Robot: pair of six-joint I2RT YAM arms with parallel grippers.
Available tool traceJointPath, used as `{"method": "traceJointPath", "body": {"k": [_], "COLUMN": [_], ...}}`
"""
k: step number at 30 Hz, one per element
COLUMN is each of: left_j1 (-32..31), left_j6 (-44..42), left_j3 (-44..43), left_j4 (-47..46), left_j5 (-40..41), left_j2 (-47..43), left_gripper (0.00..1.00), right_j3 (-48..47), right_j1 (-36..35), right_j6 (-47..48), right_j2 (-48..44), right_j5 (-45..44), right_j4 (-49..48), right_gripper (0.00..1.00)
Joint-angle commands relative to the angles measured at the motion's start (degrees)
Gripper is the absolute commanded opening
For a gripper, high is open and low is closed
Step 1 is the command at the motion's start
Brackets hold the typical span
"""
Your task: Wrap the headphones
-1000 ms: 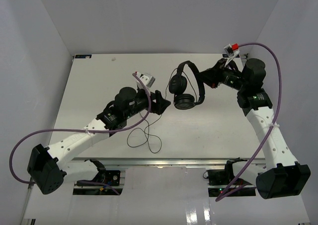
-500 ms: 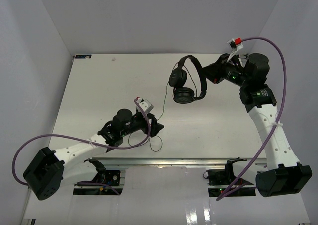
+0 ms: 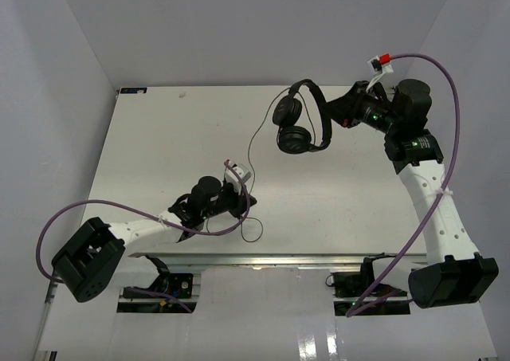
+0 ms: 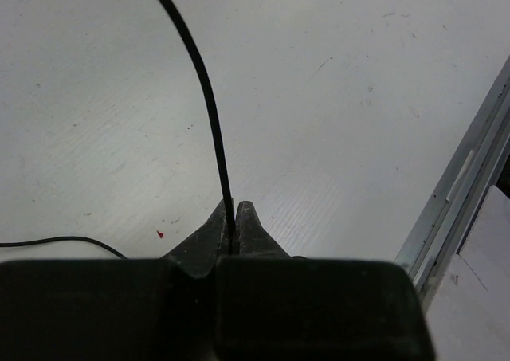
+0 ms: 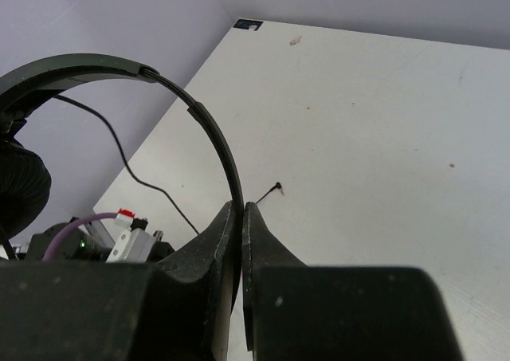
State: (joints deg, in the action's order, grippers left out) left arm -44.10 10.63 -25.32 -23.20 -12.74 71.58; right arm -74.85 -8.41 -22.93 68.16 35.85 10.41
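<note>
The black headphones (image 3: 299, 126) hang above the back right of the table. My right gripper (image 3: 327, 123) is shut on their curved headband (image 5: 191, 106), which runs between the tips of the right gripper (image 5: 241, 209). One earcup (image 5: 20, 190) shows at the left edge of the right wrist view. The thin black cord (image 3: 249, 150) drops from the headphones to my left gripper (image 3: 241, 203) near the table's front edge. The left gripper (image 4: 233, 216) is shut on the cord (image 4: 209, 114). A slack loop (image 3: 252, 231) lies beside it. The plug (image 5: 276, 188) lies on the table.
The white table (image 3: 159, 138) ends in a metal rail (image 4: 458, 202) close to the left gripper. Purple robot cables (image 3: 434, 66) arc above both arms. Grey walls enclose the table on the left, back and right.
My left arm pulled back toward the near edge and its gripper went from open to shut on the cord. My right gripper raised the headphones slightly toward the back.
</note>
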Motion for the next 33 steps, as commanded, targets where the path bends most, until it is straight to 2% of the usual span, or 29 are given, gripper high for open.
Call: {"method": "traceJointPath", "body": {"k": [1,7,13,22,33], "left_j1": [-2.6,-6.5,-9.7,-15.4,-15.8], "left_j6": [2.3,2.5,3.0,2.1,-5.1], "left_j3": [-4.6,-11.4,-15.6,-23.7,-39.5], "left_j4": [-1.3,4.8,9.2,21.0,40.4], "left_j5": [1.1,1.4,2.0,4.8,6.0], "left_j2": [0.6,4.8,7.5,5.2,4.7], "left_gripper": [0.00,0.00,0.00,0.00,0.00], "right_j3": [-3.5,-2.4,-2.6,3.4,14.9], "right_j1": [0.2,0.1,-0.9,-4.1,-9.0], "right_j6": [-6.0,-11.9,-12.7,-1.4,13.3], "right_j2": [2.3,4.8,4.9,6.3,3.7], "right_j5": [-6.8,-11.6,-26.1,-43.1,-56.2], "right_j4": [-0.5,-2.6,-0.6,-7.5,-20.6], "right_gripper": [0.08,0.08,0.08,0.08,0.08]}}
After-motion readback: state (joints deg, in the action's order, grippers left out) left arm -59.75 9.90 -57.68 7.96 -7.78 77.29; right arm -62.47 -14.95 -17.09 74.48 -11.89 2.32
